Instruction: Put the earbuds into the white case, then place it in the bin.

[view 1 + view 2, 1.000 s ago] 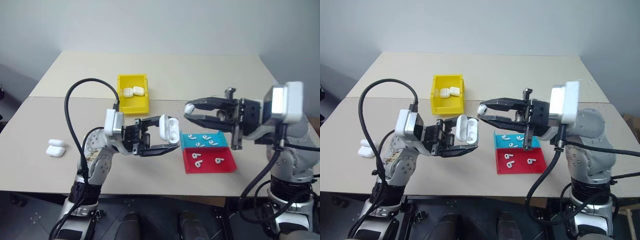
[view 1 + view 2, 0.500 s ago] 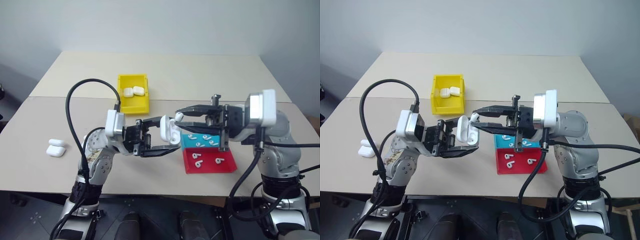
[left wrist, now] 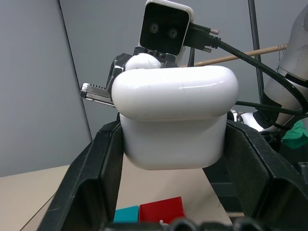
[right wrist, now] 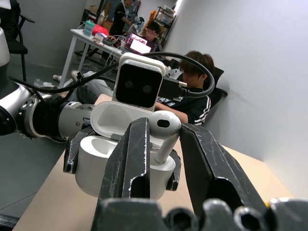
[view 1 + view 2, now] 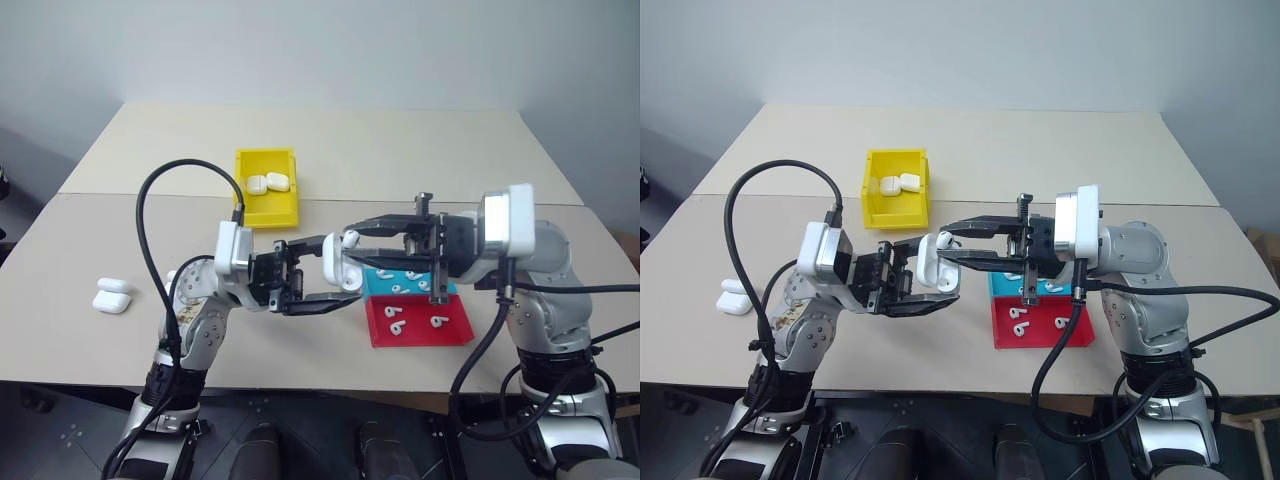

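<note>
- Left eye view: left pincer (image 5: pixel 325 284) is clamped tight on the white case (image 5: pixel 333 265), lid flipped up, held in the air above the surface (image 5: pixel 420 150). Right pincer (image 5: pixel 352 241) comes in from the opposite side w/ one earbud (image 5: pixel 350 238) pinched between nearly closed fingers, bud right at the case's open top. Judgement: insertion step in hand, not finished.
- Same view, stock left: blue tray (image 5: pixel 375 282) and red tray (image 5: pixel 385 335) sit below and just behind the right pincer, several loose earbuds in each. Two spare cases (image 5: pixel 111 296) lie side by side, out past the left arm.
- Right eye view: the bin (image 5: pixel 892 205) is beyond the left pincer, near but apart; two closed cases (image 5: pixel 896 184) already in it, so some rounds look done. The held case isn't binned yet.
- Left wrist view: case body fills the gap between the black fingers (image 3: pixel 94 183), gripped on both sides; earbud head peeks over the lid edge w/ the right pincer behind it.
- Right wrist view: earbud stem points down into the open case, tip at or just inside the well; can't tell if seated. A person (image 4: pixel 195 94) sits in the background.
- Left to do, as I read it: seat the bud, release, prob. close lid, then carry case to bin.
</note>
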